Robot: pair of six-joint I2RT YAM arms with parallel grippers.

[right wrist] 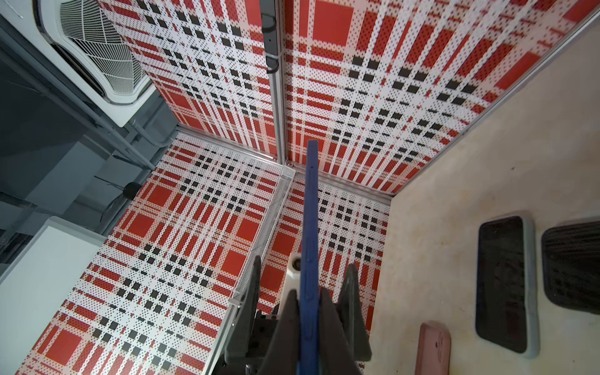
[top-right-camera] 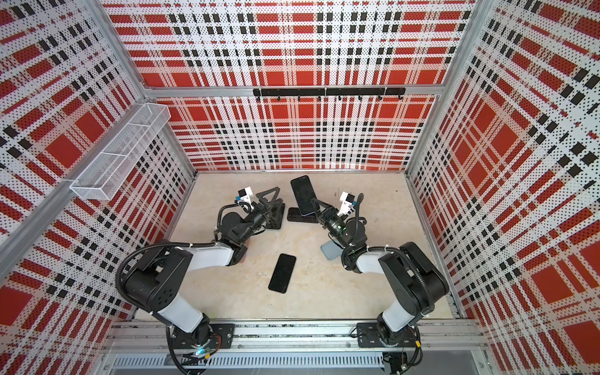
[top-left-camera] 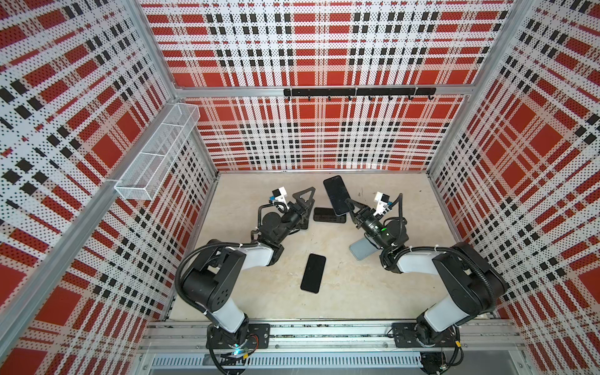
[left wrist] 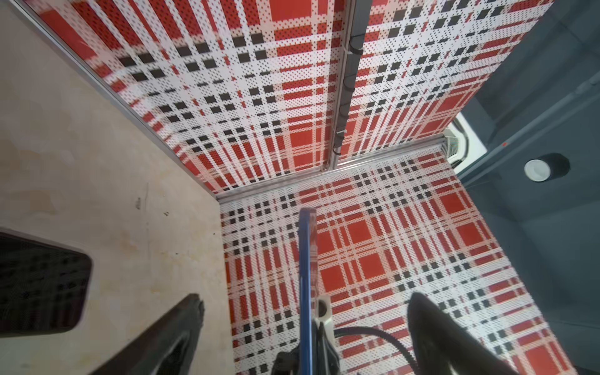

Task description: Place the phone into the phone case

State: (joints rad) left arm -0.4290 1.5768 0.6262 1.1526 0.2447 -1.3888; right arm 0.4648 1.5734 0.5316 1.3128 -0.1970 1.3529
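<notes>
My right gripper (top-left-camera: 349,204) (right wrist: 309,311) is shut on the lower end of the phone (top-left-camera: 336,194) (right wrist: 311,211). It has a dark screen and a blue edge, and it stands on edge above the table. The black textured phone case (top-left-camera: 325,215) (left wrist: 42,282) lies flat just below it in both top views. My left gripper (top-left-camera: 310,206) (left wrist: 305,311) is open wide. Its fingers (left wrist: 177,328) stand on either side of the phone's blue edge (left wrist: 306,259) without touching it.
A second black phone (top-left-camera: 313,273) lies flat near the table's middle front. A pale grey-blue slab (top-left-camera: 358,250) sits partly under the right arm. The right wrist view shows a grey-rimmed dark slab (right wrist: 503,285) and a pink item (right wrist: 433,347). A mesh basket (top-left-camera: 156,152) hangs on the left wall.
</notes>
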